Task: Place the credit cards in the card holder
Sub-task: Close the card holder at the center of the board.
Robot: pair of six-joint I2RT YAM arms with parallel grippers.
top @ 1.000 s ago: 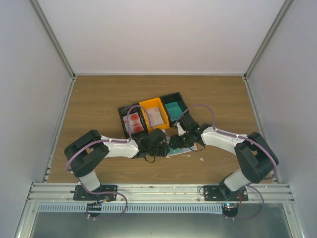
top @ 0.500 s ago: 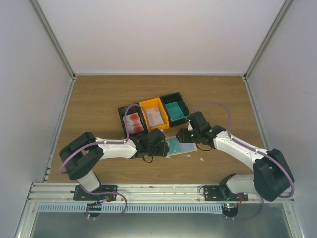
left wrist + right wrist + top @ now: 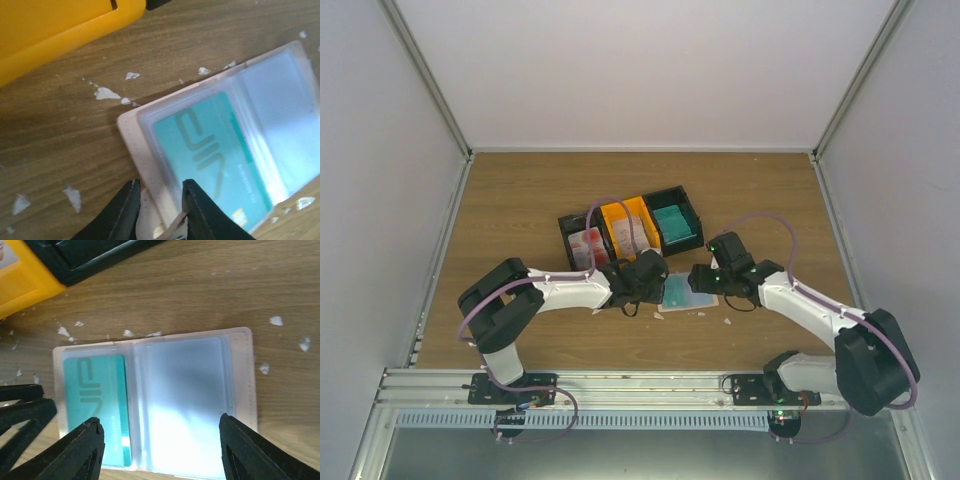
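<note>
- On the tabletop [image 3: 520, 200], just near of the joined trays, the card holder [image 3: 180, 390] is laid open and flat between the two end effectors.
- One teal card [image 3: 95, 400] is seated in the left pocket. The right pocket shows only pale blue-grey plastic and is judged to be empty.
- The step in hand is judged to be the interval between insertions: one card is loaded and more are to be fetched.
- The right end effector [image 3: 157, 422] is spread wide above the card holder, and nothing is held in it.
- The left end effector [image 3: 160, 185] is set narrowly parted over the beige border at the left end of the card holder. That border is merely straddled, not yet pinched.
- Further cards are stored in the trays: teal cards [image 3: 672, 220] in the far-right tray, pale cards in the orange tray [image 3: 625, 225], and red-blotched cards [image 3: 585, 245] in the left tray.
- The next move calls for the card holder to be gripped by its left edge and shifted; later a thin card is to be taken by its edge from a tray, aligned with a pocket mouth and slid in while the card holder is steadied.
- In the overhead view, the card holder is partly covered by both end effectors, and the left and orange trays are crossed by a cable.
- The near edge of the card holder is partly cut off in both wrist views, the pocket mouths are washed out by glare, and the card counts cannot be read.
</note>
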